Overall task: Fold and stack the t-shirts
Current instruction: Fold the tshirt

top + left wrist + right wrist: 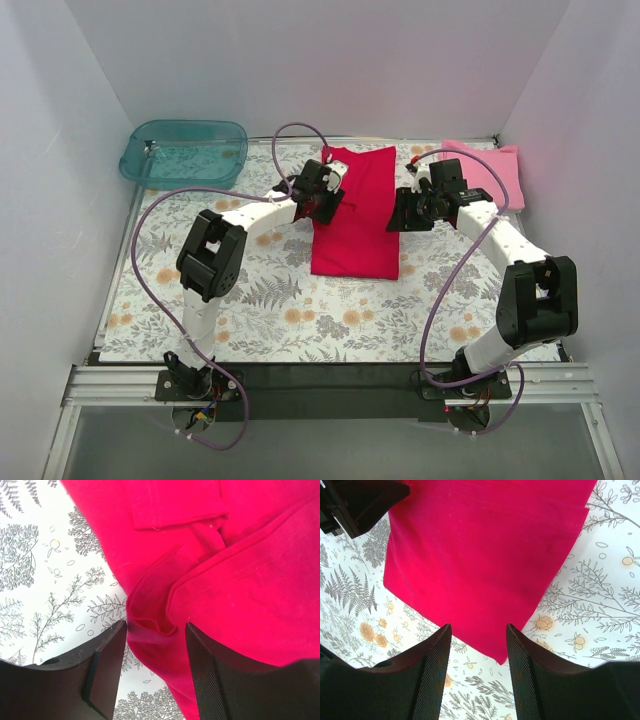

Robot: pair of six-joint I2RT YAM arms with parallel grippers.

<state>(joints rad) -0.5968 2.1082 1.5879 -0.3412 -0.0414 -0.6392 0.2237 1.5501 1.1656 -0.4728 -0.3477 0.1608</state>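
On the fern-printed table (250,300), the red shirt (355,215) lies folded into a long rectangle at the centre, between the two arms. Left claw (156,630): positioned at the shirt's left edge, jaws parted, with a rumpled fold of red cloth lying between the fingers (107,665) and touching one of them. Right claw (478,630): positioned at the shirt's right edge, jaws open, a corner of the cloth below the gap, nothing held. Pink shirt (487,172): folded at the far right corner, apart from the red one. Teal tub (185,152): far left corner.
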